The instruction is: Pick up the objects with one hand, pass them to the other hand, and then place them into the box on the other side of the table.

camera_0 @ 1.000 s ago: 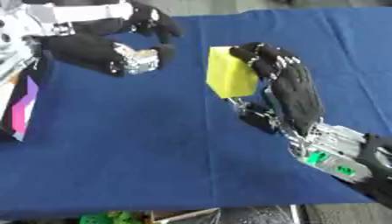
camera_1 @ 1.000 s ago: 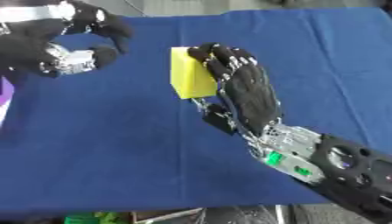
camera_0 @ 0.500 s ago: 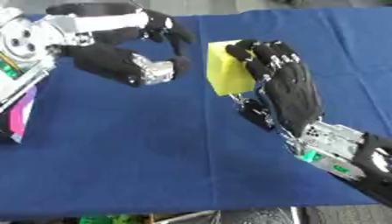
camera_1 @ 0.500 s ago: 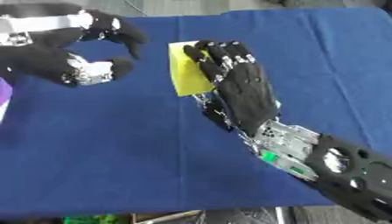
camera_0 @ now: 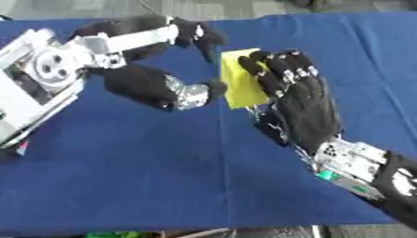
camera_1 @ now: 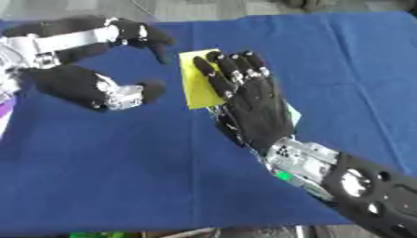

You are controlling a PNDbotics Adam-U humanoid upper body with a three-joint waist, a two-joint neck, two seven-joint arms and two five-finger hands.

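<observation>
One yellow block [camera_1: 198, 79] is in play, and the right robot hand [camera_1: 254, 109] holds it up over the blue counter [camera_0: 146, 176]. Its fingers [camera_1: 232, 69] lie fairly straight across the block's right face, tips up near the top edge. The thumb is hidden behind the block and palm, so whether it pinches from the far side cannot be told. The block stands roughly upright, its broad yellow face turned toward the left robot hand.

The left robot hand [camera_0: 159, 86] comes in from the upper left with fingers and thumb spread wide apart, holding nothing. Its upper fingers [camera_0: 208, 39] arch over toward the block's top corner and its lower thumb tip sits near the block's left edge.

The two views differ on that gap. In the left eye view the thumb tip looks to be just beside the block's left edge, almost touching. The right eye view shows a clear strip of blue counter between the thumb tip and the block, so they are apart. The left eye view also shows more of the left arm, with its white and silver joint [camera_0: 49, 65] large at the left edge. The right eye view shows more of the right forearm [camera_1: 358, 181] in the lower right corner, and a sliver of purple at its left edge.

Count: two robot hands, one block, one counter.
</observation>
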